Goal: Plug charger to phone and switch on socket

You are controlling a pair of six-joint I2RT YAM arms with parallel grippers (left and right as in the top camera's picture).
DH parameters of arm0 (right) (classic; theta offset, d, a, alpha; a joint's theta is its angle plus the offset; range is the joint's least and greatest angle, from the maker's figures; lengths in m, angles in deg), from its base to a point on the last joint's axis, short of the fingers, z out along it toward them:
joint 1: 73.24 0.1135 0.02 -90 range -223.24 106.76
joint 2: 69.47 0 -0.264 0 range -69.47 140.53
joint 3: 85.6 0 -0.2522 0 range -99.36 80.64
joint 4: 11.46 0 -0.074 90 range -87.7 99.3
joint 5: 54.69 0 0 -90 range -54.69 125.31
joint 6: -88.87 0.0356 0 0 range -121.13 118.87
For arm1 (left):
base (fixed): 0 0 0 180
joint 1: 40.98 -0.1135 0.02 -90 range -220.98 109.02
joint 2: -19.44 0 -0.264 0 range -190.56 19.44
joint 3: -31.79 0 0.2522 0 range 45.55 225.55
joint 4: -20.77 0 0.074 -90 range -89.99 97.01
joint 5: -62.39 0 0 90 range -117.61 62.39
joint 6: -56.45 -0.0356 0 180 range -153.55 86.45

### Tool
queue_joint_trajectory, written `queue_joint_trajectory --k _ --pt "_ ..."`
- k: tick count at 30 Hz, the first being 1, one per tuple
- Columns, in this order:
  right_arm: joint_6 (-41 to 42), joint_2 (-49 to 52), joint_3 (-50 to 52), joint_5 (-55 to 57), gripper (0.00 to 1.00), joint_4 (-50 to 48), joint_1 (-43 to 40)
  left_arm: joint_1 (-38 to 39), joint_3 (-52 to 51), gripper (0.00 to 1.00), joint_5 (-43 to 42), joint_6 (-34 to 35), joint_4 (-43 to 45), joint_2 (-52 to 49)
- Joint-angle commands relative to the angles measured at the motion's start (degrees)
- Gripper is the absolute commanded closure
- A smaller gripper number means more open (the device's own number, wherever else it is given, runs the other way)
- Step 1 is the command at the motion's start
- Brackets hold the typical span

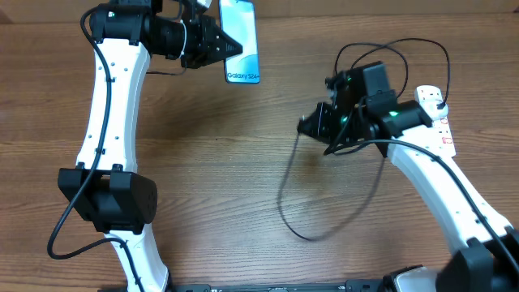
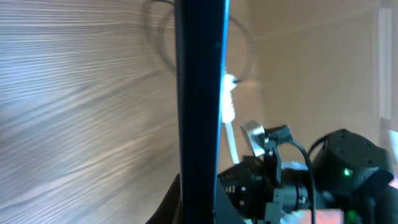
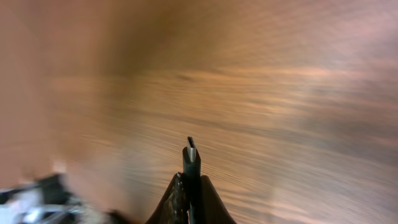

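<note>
Black and slack, the charger [image 1: 281, 199] is lying in a loose loop on the counter [image 1: 211, 186] toward 5 o'clock of the overhead view, nearest the robot, and is climbing from there to the right gripper [image 1: 312, 123] just right of centre. That gripper is pinching the cable's connector end with its jaws nearly together. In its wrist view the small tip [image 3: 191, 152] is poking out ahead of them, a hold that looks chosen for pushing the tip into a port. Behind it, toward 2 o'clock, the socket [image 1: 438, 113] is lying flat near the counter's right edge, and the cable's far end appears to be running to it. I cannot tell whether its red-marked switches are on. Farthest off, at about 12 o'clock, the left gripper [image 1: 231, 45] is clamping the phone [image 1: 242, 24] by one long edge, screen facing the overhead camera and the "Galaxy S24+" end pointing to 6 o'clock, probably to present the charging port. Tip and phone are well apart. Brown wood grain is showing across the counter, and nothing clear of the room beyond is coming into view.
</note>
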Motion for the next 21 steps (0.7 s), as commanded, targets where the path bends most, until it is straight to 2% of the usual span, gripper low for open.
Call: queue_joint_trajectory --k 1,9,12,17,21 --pt "-5.7 4.8 1.1 8.6 0.96 2.6 1.0 0.4 0.5 0.96 8.0 -1.3 -0.2 0.5" --pt "-2.2 17.0 2.8 12.4 0.96 3.1 0.9 0.4 0.5 0.96 8.3 -2.0 -1.0 0.5" --pt "-1.9 17.7 2.8 13.3 0.96 2.5 0.9 0.4 0.5 0.95 8.3 -1.9 -1.6 0.5" --pt "0.8 18.3 2.8 21.7 0.96 3.0 1.0 0.4 0.5 0.96 8.5 -1.9 -1.2 0.5" --pt "0.8 19.3 2.8 22.3 0.71 2.9 1.0 0.4 0.5 0.96 8.8 -1.9 -1.1 0.5"
